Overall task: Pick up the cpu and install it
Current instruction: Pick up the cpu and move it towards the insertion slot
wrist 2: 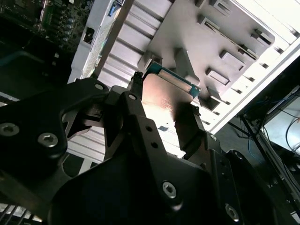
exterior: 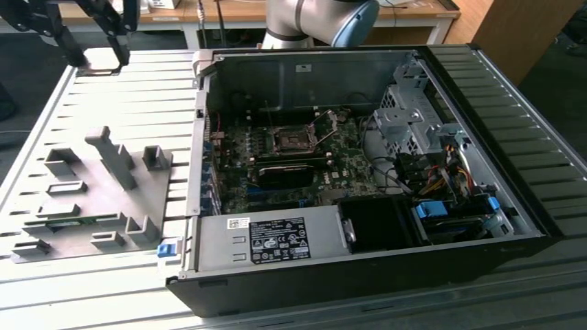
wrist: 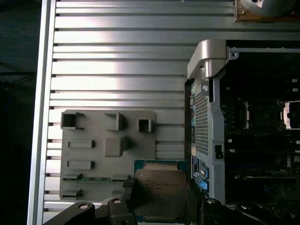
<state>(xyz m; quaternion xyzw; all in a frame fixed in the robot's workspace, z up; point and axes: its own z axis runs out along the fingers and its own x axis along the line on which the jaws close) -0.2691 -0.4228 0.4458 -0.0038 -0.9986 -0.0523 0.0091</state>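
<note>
A slatted metal table [wrist: 117,61] holds an open computer case [exterior: 275,72] lying on its side. A flat grey tray [wrist: 145,150] with small raised holders lies beside the case.

The robot's black gripper [wrist: 159,197] hangs above the tray, near the tray edge that faces the case. Its fingers [wrist 2: 137,82] are clamped on two opposite edges of the cpu [wrist: 161,190], a small square chip with a silvery top and a green rim. The chip sits level in the hand, lifted clear of the tray beneath it.

Inside the case, well off to the side of the hand, the socket [exterior: 293,141] on the circuit board looks empty, with its metal frame swung open.

Judging from this, the pick-up is done. The installing is not: the chip is outside the case and well apart from the socket.
</note>
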